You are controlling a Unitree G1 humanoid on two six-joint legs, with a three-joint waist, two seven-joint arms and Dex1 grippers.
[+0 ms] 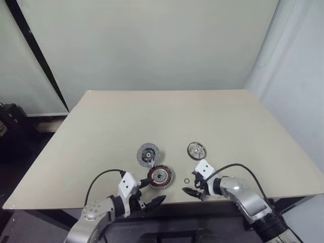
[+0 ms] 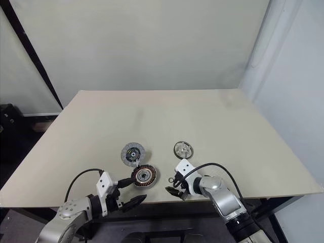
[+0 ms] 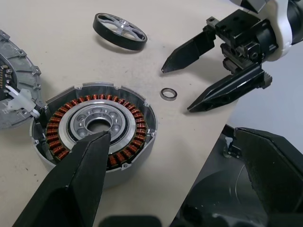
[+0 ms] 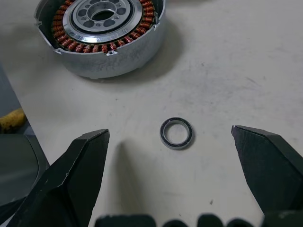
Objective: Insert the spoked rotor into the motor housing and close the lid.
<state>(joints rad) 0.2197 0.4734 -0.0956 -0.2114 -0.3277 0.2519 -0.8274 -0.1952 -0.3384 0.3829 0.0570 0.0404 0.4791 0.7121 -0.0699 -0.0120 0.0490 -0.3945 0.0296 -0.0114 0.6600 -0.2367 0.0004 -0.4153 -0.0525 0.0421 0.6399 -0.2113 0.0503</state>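
Copper-wound motor housing (image 3: pixel 97 127) sits between both gaping grippers

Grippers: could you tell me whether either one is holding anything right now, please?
Nothing is held: left gripper and right gripper both stand open over the table.

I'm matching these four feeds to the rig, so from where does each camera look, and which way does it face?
Left eye: on the head, looking forward and down at the table; both arms show.
Right eye: beside it, the same scene.
Left wrist: along the left gripper at the motor housing, with the right gripper open beyond.
Right wrist: along the right gripper's fingers at the small ring.
Shared: both wrist views show the housing and the ring.
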